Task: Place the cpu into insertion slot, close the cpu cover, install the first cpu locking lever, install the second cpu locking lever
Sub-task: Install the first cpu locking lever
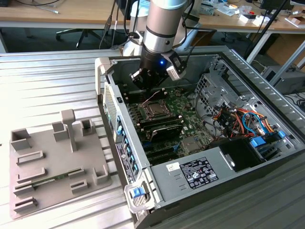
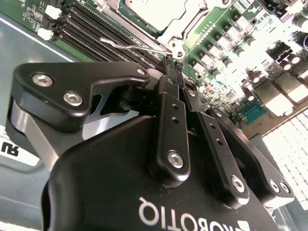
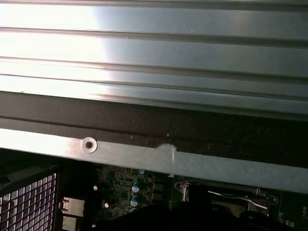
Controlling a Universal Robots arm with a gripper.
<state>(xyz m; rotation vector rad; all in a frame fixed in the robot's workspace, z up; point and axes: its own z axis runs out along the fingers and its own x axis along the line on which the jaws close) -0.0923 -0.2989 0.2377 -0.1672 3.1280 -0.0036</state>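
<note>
The gripper [image 1: 150, 86] hangs inside the open computer case [image 1: 248, 164], low over the socket area of the motherboard [image 1: 188, 107], presumably because the work in hand is at the socket and not at the grey fixture tray [image 1: 52, 157] lying well apart on the ribbed table [image 1: 47, 81] toward the exterior view's left. In the second wrist view the gripper [image 2: 169, 65] shows its fingers [image 2: 169, 113] drawn together to a narrow tip with nothing visibly clamped between them, a shape that would suit nudging a thin part better than grasping one. Just beyond that tip the cpu [image 2: 155, 10] sits in its socket, pale metal top facing up, and the cpu cover [image 2: 185, 30] appears to lie flat around it as a silvery frame, so seating and closing look done. A thin wire locking lever [image 2: 126, 45] juts out beside the memory slots [image 2: 82, 24], seemingly not hooked down, and the tip is near it though contact cannot be made out. In the first wrist view the case's top rail [image 3: 144, 156] crosses the frame with the ribbed table [image 3: 144, 48] behind it, and the wire lever [image 3: 231, 195] glints by the socket bracket [image 3: 219, 185] below
</note>
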